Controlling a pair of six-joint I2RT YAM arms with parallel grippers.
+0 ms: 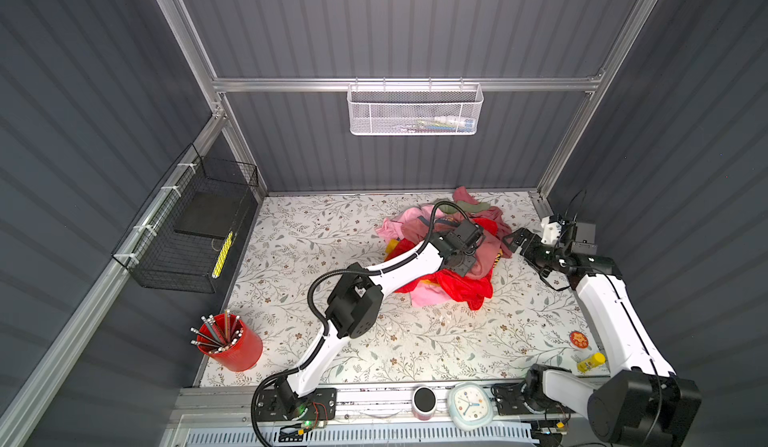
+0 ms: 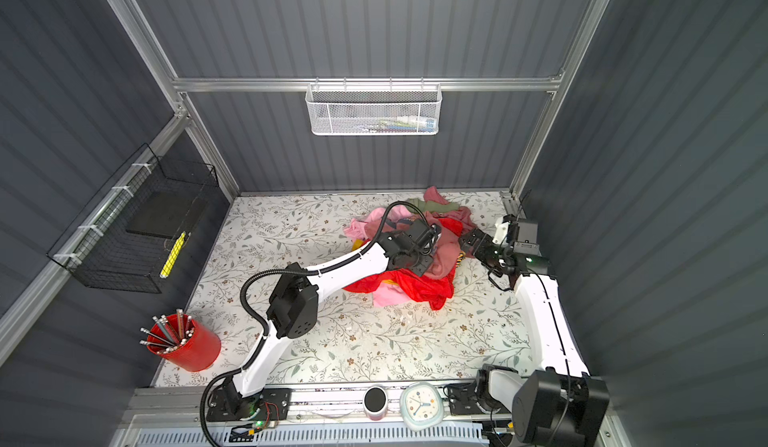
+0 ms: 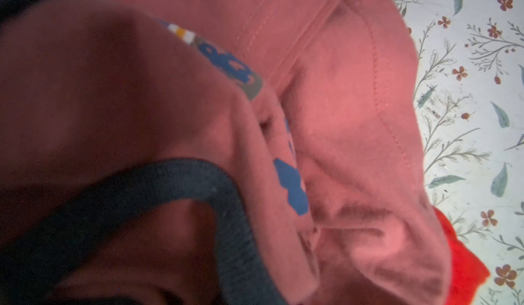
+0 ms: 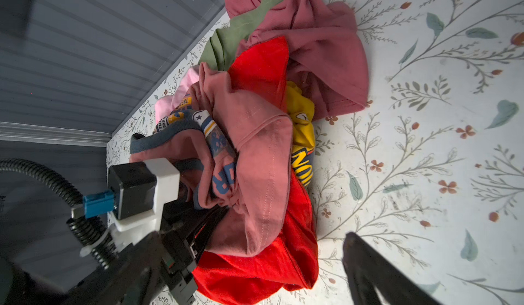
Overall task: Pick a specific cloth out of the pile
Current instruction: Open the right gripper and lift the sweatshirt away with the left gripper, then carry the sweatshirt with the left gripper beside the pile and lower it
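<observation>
The pile (image 1: 461,289) (image 2: 415,289) of red, light pink, yellow, olive and dusty pink garments lies at the back right of the floral table. On top is the cloth (image 1: 484,254) (image 2: 444,254), salmon-pink with a grey-blue collar and blue lettering. It fills the left wrist view (image 3: 340,91), which hides the fingers. My left gripper (image 1: 461,260) (image 2: 413,260) presses into the pile. In the right wrist view, the left gripper (image 4: 211,218) is shut on a bunched fold of the cloth (image 4: 255,136). My right gripper (image 1: 513,239) (image 2: 471,239) (image 4: 252,241) is open just right of the pile, holding nothing.
A red pencil cup (image 1: 230,343) stands at the front left. A black wire basket (image 1: 187,233) hangs on the left wall and a white mesh basket (image 1: 415,110) on the back wall. A clock (image 1: 469,405) and a yellow bottle (image 1: 590,362) sit near the front edge.
</observation>
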